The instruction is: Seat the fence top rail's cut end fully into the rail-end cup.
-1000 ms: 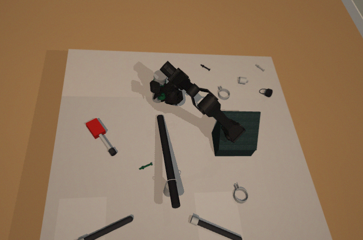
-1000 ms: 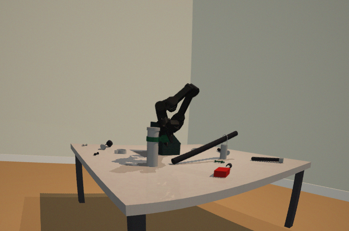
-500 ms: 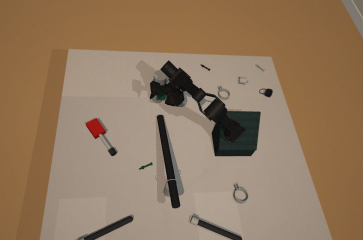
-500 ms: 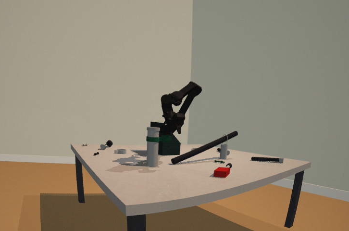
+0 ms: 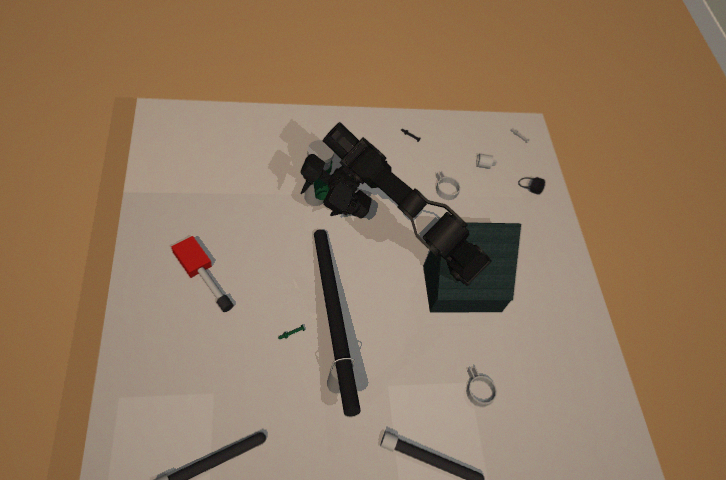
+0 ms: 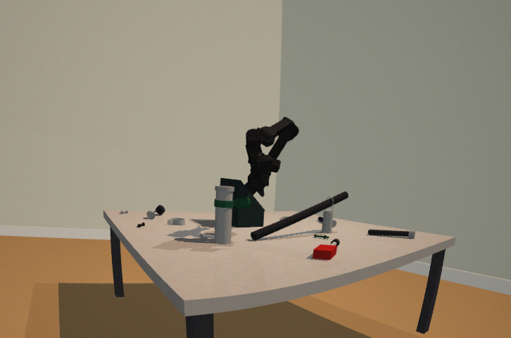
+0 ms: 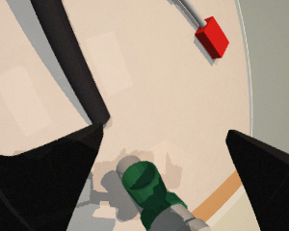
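Observation:
The black rail [image 5: 335, 316] [image 6: 300, 217] [image 7: 69, 53] slopes up through the wire loop [image 5: 342, 358] on the short grey post [image 6: 326, 222]. Its low end is down at the table, outside and below the green rail-end cup [image 5: 321, 188] [image 6: 244, 202] [image 7: 141, 177]. The cup sits on the green brace band [image 6: 223, 203], high on the big grey post [image 6: 223, 227], a little under the post cap [image 6: 224, 188]. The cup's mouth faces up at a slant in the wrist view. My gripper [image 5: 319, 202] [image 6: 256, 191] [image 7: 167, 133] is wide open and empty above the cup, apart from the rail.
A red block with a grey handle [image 5: 191, 256] [image 6: 324, 252] [image 7: 212, 38] lies left of the rail, and a green bolt [image 5: 291, 331] [image 6: 321, 236] nearer it. Loose grey bands [image 5: 480, 388] [image 5: 447, 186] lie on the right. Two short black rails [image 5: 222, 455] [image 5: 437, 459] lie in front.

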Robot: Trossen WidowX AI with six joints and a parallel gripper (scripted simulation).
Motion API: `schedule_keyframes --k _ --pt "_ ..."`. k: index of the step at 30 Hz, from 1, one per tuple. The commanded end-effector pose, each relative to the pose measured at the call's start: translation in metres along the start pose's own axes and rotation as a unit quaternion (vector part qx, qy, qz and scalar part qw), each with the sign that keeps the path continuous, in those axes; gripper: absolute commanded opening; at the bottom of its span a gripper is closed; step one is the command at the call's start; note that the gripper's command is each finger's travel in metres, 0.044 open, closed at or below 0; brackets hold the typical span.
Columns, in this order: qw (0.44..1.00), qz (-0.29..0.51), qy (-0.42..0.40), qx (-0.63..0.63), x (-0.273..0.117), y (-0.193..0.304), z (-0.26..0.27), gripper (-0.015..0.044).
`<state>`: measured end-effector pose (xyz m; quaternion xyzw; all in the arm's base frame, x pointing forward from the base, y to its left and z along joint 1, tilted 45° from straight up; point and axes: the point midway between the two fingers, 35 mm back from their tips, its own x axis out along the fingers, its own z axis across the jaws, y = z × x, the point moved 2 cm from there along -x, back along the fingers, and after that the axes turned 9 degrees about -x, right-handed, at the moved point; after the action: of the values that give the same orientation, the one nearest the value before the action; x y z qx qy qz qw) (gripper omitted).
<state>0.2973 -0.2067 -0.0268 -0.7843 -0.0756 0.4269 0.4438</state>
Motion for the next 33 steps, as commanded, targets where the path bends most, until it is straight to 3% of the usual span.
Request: schedule_keyframes --k 1,9,12,28,33 --pt "0.975 0.015 -0.003 0.221 -0.022 -0.031 0.004 0.044" --pt "0.83 0.029 0.013 0.558 -0.057 -0.084 0.014 0.044" --pt "0.79 0.029 0.016 0.613 -0.062 -0.093 0.017 0.044" --pt "0.79 0.029 0.016 0.613 -0.062 -0.093 0.017 0.044" --pt "0.851 0.048 -0.014 0.523 -0.049 -0.093 0.019 0.044"
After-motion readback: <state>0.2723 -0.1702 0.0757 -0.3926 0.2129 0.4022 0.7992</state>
